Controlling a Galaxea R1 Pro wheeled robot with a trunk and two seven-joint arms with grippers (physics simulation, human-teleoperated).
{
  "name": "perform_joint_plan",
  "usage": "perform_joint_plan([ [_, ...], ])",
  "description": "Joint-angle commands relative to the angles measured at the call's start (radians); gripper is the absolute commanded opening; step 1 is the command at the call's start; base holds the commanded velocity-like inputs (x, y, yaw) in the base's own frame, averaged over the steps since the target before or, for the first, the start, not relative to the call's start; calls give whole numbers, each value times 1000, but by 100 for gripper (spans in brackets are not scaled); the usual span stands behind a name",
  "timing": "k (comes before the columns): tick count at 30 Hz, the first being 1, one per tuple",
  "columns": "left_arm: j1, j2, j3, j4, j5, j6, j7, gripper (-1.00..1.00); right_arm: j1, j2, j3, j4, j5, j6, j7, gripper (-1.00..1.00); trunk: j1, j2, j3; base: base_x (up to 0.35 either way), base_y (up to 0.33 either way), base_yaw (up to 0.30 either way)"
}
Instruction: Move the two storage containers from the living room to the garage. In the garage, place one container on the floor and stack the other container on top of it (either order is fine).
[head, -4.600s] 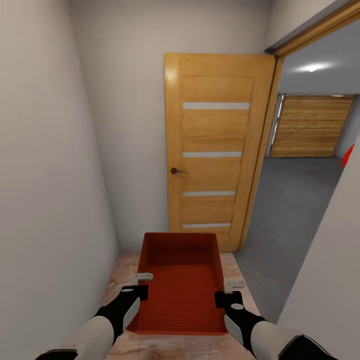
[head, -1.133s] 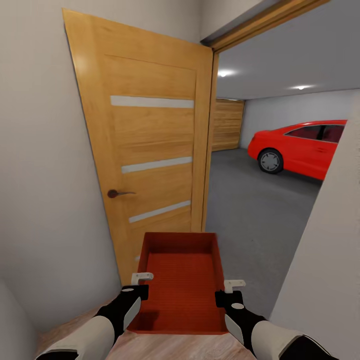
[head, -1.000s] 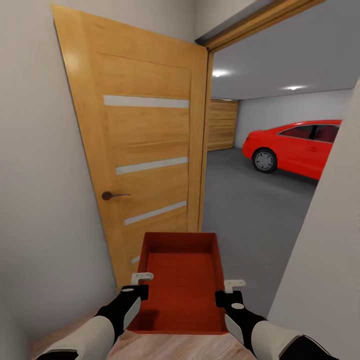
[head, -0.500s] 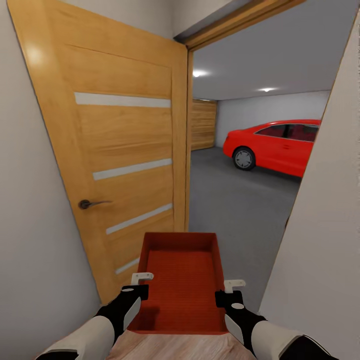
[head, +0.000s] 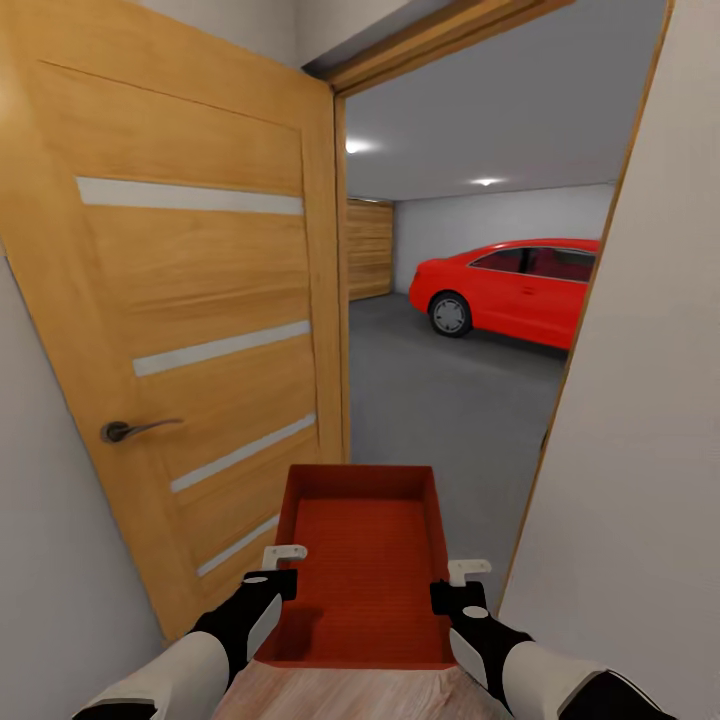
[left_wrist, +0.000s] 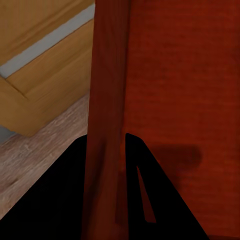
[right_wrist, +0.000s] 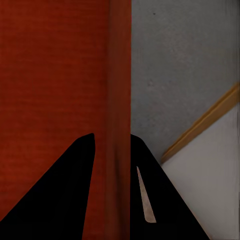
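1. Storage container (head: 362, 570), orange-red and open-topped, sits low in the centre of the head view, carried level in front of the robot with nothing in it.
2. Left claw (head: 283, 568) pinches the container's left wall; in the left wrist view that wall (left_wrist: 107, 115) runs straight between the two dark fingers (left_wrist: 65, 200).
3. Right claw (head: 463, 585) pinches the opposite wall the same way, one finger inside and one outside, as the right wrist view shows (right_wrist: 118, 125).
4. Ahead, filling the middle of the frame, is the doorway to the garage, with its dark grey floor (head: 440, 400) and a red car (head: 510, 290) at centre right.
5. An open wooden door (head: 190, 330) fills the left of the frame; a pale wall (head: 640, 420) closes in on the right.
6. To pass well, I reckon the robot should keep centred in the gap, hold the bin level and mind the door edge and the right jamb.
7. Each wrist view shows the wall actually caught between fingers, the left one also wood planks (left_wrist: 35, 150) beneath; the head view alone gives the route and the car.
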Motion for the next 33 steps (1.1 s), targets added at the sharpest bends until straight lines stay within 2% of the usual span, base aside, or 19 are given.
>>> perform_joint_plan([
  [1,0,6,16,-5,-21,8,7,-100,0,-6,1,3,-17,-5,-7,-100,1,-1,0,118,99,-242],
  [11,0,6,16,-5,-21,8,7,-100,0,-6,1,3,-17,-5,-7,-100,1,-1,0,118,99,-212],
  [33,0,6,16,-5,-21,8,5,-100,0,-7,1,3,-18,-5,-7,-100,1,-1,0,176,154,-15],
])
